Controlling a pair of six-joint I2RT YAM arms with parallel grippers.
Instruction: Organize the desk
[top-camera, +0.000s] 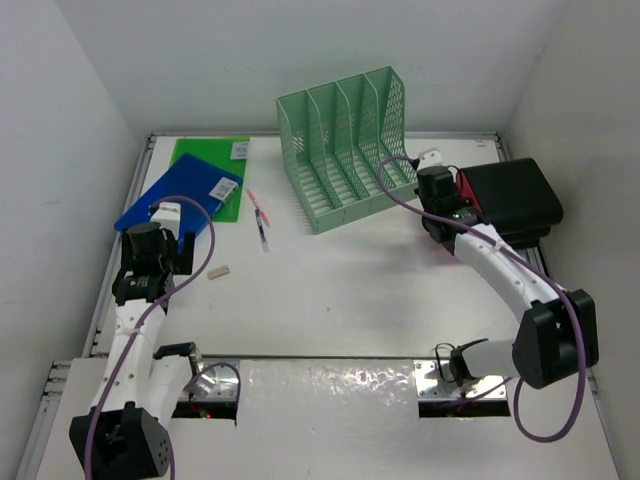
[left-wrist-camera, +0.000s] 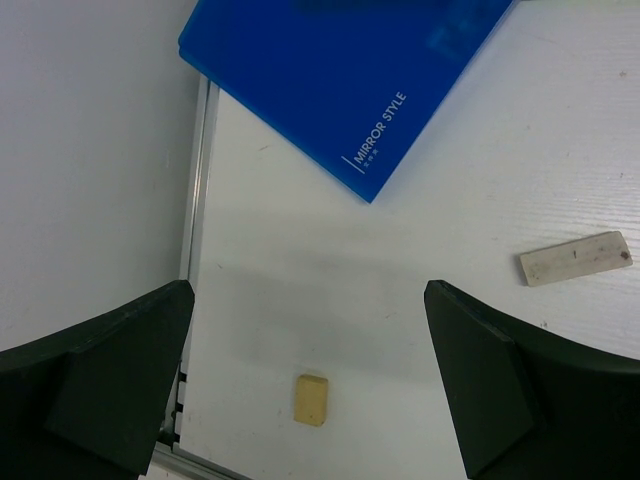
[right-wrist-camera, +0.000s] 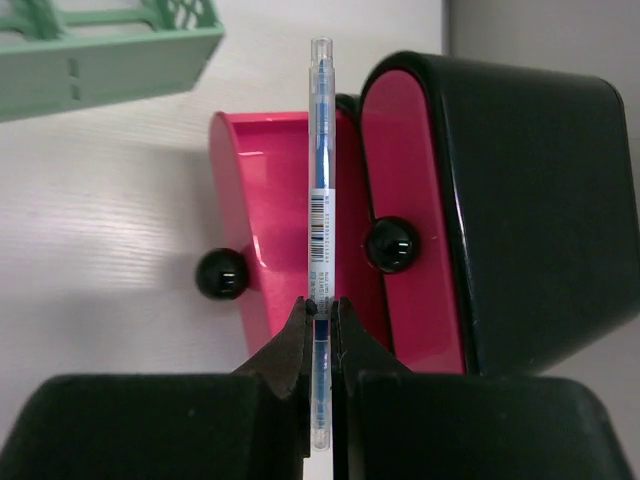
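Right gripper (right-wrist-camera: 320, 305) clamps a clear pen (right-wrist-camera: 320, 150), left gripper (left-wrist-camera: 310, 300) gapes wide; white walls (top-camera: 300, 50) box in the desk (top-camera: 350, 290), flat white with silver edge rails (left-wrist-camera: 193, 200)

White desk (top-camera: 350, 290) — blue folder (left-wrist-camera: 330, 70) — mint-green rack (top-camera: 345, 150)

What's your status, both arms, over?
Left gripper open, empty, above the large white flat desk beside a glossy blue folder. Right gripper shut on a clear blue pen, over the pink-and-black plastic case. Green rack, pens and eraser between them.
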